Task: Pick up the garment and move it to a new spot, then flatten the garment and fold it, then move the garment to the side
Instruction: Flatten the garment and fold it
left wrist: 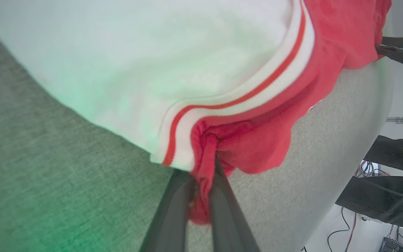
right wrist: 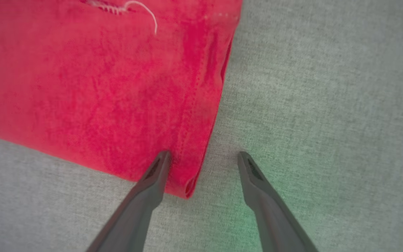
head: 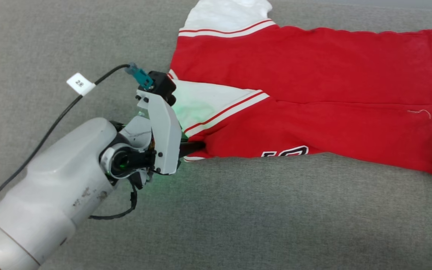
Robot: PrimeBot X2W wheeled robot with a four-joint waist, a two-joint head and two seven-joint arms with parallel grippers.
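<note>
Left end effector (left wrist: 203, 175) pinches a thin fold of the jersey (head: 306, 75) that might slip; right end effector (right wrist: 204, 154) gapes astride its hem.

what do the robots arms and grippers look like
Left forearm is a pale grey, rounded shell with dark scuffs. A black cable with a white tag runs to a teal plug. Both the left gripper and right gripper have long, tapered dark-grey fingers.

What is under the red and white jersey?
The red jersey with white sleeves lies on a grey woven fabric surface, which shows beside it. Anything directly beneath is covered by the cloth.
</note>
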